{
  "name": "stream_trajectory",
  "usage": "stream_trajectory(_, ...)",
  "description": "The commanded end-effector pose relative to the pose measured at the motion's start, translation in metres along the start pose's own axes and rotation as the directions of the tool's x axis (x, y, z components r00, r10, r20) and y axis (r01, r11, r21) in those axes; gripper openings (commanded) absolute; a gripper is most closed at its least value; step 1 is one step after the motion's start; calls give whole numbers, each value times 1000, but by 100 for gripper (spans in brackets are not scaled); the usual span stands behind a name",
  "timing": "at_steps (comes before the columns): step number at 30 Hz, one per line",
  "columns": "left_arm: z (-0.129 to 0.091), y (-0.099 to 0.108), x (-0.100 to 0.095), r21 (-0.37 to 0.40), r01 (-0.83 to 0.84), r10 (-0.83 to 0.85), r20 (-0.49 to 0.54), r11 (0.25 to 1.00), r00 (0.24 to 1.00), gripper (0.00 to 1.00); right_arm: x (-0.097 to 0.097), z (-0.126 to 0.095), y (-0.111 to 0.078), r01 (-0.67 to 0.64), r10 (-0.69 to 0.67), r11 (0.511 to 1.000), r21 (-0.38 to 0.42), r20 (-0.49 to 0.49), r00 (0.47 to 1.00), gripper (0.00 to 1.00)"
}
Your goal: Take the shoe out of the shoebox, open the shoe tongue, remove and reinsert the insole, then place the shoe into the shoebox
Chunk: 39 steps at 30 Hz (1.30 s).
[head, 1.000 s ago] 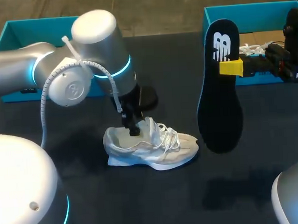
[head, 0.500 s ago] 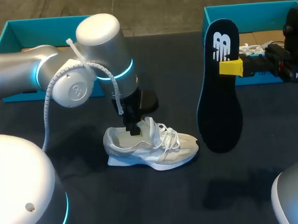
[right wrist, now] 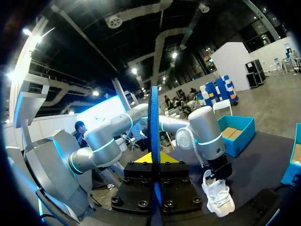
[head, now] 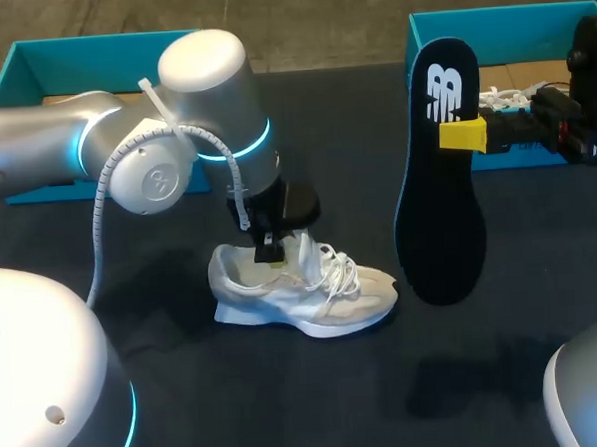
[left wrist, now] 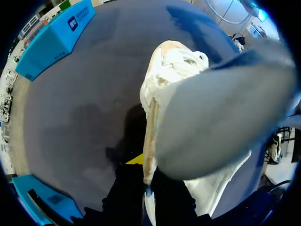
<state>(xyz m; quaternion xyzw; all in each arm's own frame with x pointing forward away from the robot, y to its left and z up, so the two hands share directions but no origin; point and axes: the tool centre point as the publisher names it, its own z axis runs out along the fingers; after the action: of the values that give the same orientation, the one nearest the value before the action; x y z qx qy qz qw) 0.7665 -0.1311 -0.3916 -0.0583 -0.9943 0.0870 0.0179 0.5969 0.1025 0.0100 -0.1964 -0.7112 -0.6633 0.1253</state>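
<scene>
Nearest the robot, the white sneaker (head: 302,293) sits on the black table (head: 187,390). The left gripper (head: 268,251) pinches the edge of its opening, probably to hold it wide. Farther right, the right gripper (head: 464,135) clamps the black insole (head: 440,206) upright in the air, apparently ready for reinsertion. Behind it stands a teal shoebox (head: 508,22).

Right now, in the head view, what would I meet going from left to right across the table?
Teal open box → white lace-up sneaker → black flat insole with a white logo, held upright. The second teal box behind the insole overlaps it, so I leave it out.
</scene>
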Motion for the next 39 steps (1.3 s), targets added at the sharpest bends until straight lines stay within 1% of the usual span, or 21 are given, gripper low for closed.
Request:
stream_trajectory(1,-9,3,3,20,-26,26,5,999,1000,0,0,1,-1,0,0,1000,-1,0,1000,0)
stream_trajectory(7,-26,3,9,16,-134,133,23,991,991,0,0,1,-1,0,0,1000,-1,0,1000,0)
stream_trajectory(13,-39,1,14,10,-274,274,38,962,961,0,0,1,-1,0,0,1000,-1,0,1000,0)
stream_trajectory(14,-42,0,18,-1,-301,301,44,954,953,0,0,1,-1,0,0,1000,-1,0,1000,0)
stream_trajectory(16,-46,-1,25,8,-348,347,31,938,937,0,0,1,-1,0,0,1000,-1,0,1000,0)
stream_trajectory(18,-50,-1,31,6,-424,424,15,905,905,0,0,1,-1,0,0,1000,-1,0,1000,0)
stream_trajectory(23,-60,2,37,6,-582,582,-4,813,813,0,0,1,-1,0,0,1000,-1,0,1000,0)
stream_trajectory(28,-78,5,44,28,-692,692,-36,722,721,0,0,1,-1,0,0,1000,-1,0,1000,0)
stream_trajectory(31,-86,6,51,21,-758,758,-38,652,651,0,0,1,-1,0,0,1000,-1,0,1000,0)
stream_trajectory(35,-88,5,61,1,-821,820,-46,571,570,0,0,1,-1,0,0,1000,-1,0,1000,0)
stream_trajectory(38,-87,5,74,-23,-875,873,-54,483,484,0,0,1,-1,0,0,1000,-1,0,1000,0)
stream_trajectory(39,-86,4,77,-21,-890,888,-63,455,456,0,0,1,-1,0,0,1000,-1,0,1000,0)
